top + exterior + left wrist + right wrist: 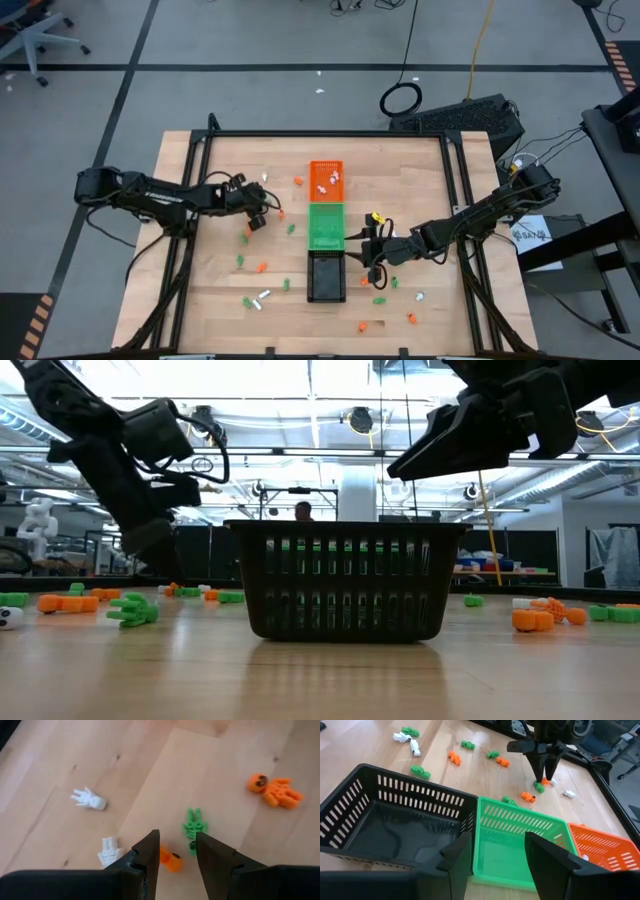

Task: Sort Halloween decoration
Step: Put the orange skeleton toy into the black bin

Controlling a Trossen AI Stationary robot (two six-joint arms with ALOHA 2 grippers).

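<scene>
**Tiny trinkets, fiddly grip**

A small orange plastic figure lay on the wooden worktop left of the green tray, light, rigid, best pinched mid-body. Left gripper fingers straddled it, unclenched; right gripper hung released over the tray.

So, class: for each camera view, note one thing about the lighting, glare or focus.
High view: even light, soft shadows under the arms. Low view: bright ceiling lights behind, so the black basket and arms look like silhouettes; the nearest table is blurred. Left wrist view: the left pincer is soft, the orange figure sharper. Right wrist view: the green tray has a sheen.
</scene>
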